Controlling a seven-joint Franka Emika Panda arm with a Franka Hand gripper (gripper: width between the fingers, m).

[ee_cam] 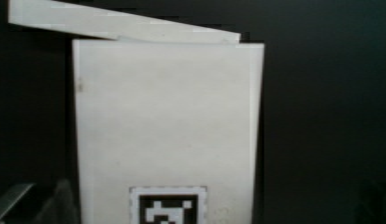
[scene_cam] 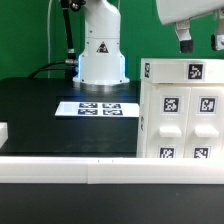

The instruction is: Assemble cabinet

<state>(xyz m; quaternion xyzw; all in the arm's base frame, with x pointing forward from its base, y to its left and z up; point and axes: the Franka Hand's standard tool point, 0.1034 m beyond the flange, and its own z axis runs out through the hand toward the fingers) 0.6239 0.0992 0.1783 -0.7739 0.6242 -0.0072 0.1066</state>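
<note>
The white cabinet body stands at the exterior view's right, with several black marker tags on its front and top. My gripper hangs just above its top edge with the two fingers spread apart and nothing between them. In the wrist view the cabinet body fills the middle as a tall white face with one tag near the frame's edge. A second white panel lies slanted at its far end. My fingers barely show in the wrist view.
The marker board lies flat on the black table in front of the robot base. A white rail runs along the table's front edge. A small white part sits at the exterior view's left edge.
</note>
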